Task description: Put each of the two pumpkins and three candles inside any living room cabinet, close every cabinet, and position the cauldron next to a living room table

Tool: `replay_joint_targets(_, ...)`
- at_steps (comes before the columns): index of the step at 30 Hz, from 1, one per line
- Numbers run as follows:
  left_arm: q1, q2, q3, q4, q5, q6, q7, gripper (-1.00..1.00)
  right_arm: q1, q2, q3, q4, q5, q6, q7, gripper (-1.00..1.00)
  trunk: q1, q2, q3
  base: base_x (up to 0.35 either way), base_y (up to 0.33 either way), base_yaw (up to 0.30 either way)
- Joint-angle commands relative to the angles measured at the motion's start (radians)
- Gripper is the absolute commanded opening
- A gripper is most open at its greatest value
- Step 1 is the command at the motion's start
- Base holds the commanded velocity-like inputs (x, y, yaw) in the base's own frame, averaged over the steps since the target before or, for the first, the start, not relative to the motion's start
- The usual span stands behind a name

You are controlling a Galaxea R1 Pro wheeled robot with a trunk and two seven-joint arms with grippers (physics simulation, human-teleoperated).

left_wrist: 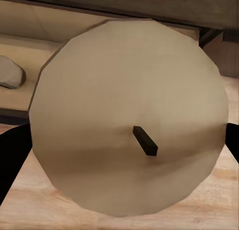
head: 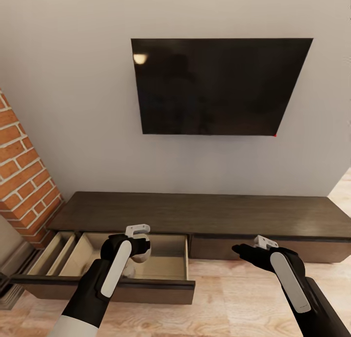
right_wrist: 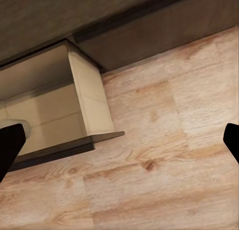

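Pale wall (head: 63, 83) fills the far side of the room, with a dark flat screen (head: 219, 86) mounted on it and red brick (head: 24, 181) at the left edge. Below the screen runs the cabinet (head: 204, 212), a long low dark-brown unit with a flat top. Its left drawer (head: 168, 259) is pulled out toward the robot over the light wood floor (head: 234, 298), showing a pale interior; the front to its right is shut.

One candle (left_wrist: 129, 115) sits in the left gripper (head: 139, 244), held over the open drawer. In the left wrist view its round tan end with a short dark wick faces the camera, and the black fingers (left_wrist: 12, 160) stand at either side of it, clamped on it. Behind the candle, inside the drawer, lies a small pale-grey rounded object (left_wrist: 10, 73) whose identity cannot be told.

The right gripper (head: 243, 250) hangs near the closed right front of the cabinet, above the floor. In the right wrist view its fingers (right_wrist: 10, 147) are spread wide apart with nothing between them, and the drawer's right corner (right_wrist: 92, 108) lies beneath.
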Motion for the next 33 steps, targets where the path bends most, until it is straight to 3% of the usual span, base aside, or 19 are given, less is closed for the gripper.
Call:
replay_joint_targets(1,-0.001,0.000,-0.001,-0.001,0.011,0.002,0.011,-1.00,-0.001,0.000,0.000,-0.001,-0.010,0.002,-0.009,1.00,0.000,-0.001,-0.001,0.009,-0.182,0.000)
replay_joint_targets(33,-0.001,0.000,0.001,0.004,0.012,0.002,0.010,-1.00,-0.001,0.000,0.000,-0.001,-0.010,0.002,-0.009,1.00,0.000,-0.001,-0.001,0.132,-0.060,0.000)
